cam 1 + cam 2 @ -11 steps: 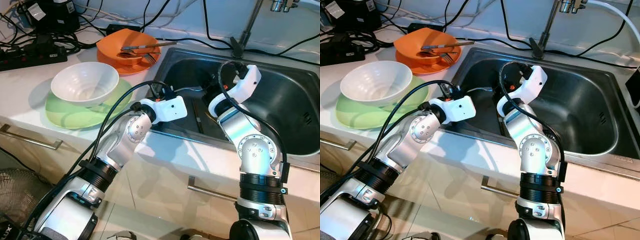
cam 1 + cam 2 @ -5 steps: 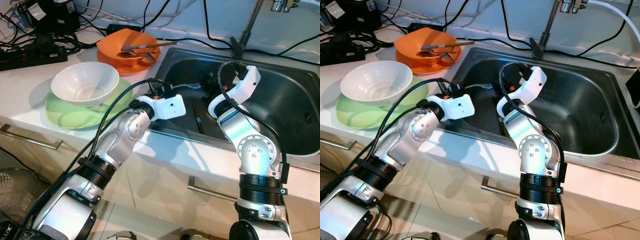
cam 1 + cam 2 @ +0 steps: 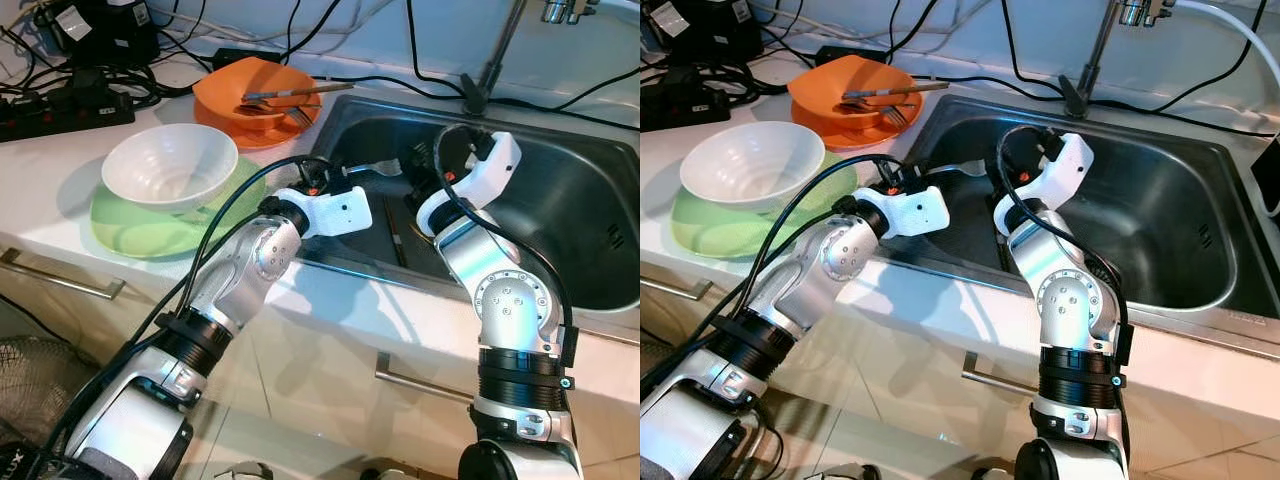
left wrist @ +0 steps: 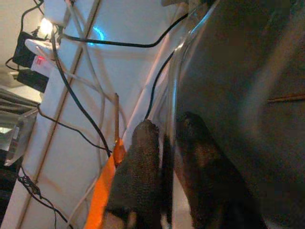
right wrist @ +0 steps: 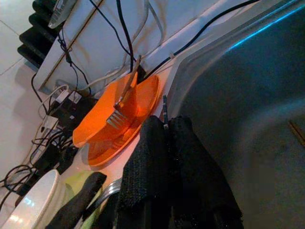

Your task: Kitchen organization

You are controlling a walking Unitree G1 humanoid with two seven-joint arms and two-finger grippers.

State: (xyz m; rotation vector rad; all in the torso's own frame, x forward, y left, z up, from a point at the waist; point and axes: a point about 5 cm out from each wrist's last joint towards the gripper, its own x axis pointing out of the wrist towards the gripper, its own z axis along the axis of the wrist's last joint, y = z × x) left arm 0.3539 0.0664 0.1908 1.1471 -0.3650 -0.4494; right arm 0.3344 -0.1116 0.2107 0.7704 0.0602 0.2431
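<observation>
Both arms reach into the near left part of the steel sink [image 3: 560,190]. The left gripper [image 4: 164,143] sits at the sink's left rim, its two black fingers [image 4: 138,176] pressed together with a thin metal strip, apparently a utensil handle, showing in the narrow gap between them; what it belongs to cannot be told. In the head views a silver utensil [image 3: 375,170] lies across the sink's left side just beyond the left wrist. The right gripper [image 5: 167,138] hangs over the sink's left part, its fingers [image 5: 143,162] closed against each other, with a thin dark sliver between the tips; whether it pinches anything cannot be told. A brown-handled utensil lies on the sink floor between the two arms. On the counter [image 3: 60,150] left of the sink stands an orange bowl [image 3: 225,85] on an orange plate [image 3: 285,132], with a fork [image 3: 290,112] and other cutlery lying across it. Nearer, a white bowl [image 3: 170,165] rests on a green plate [image 3: 130,230]. Black cables [image 3: 100,85] and a power strip [image 3: 60,115] lie along the wall. The tap stem [image 3: 495,55] rises behind the sink. The letters LUX are visible at the lower left of the left head view.
</observation>
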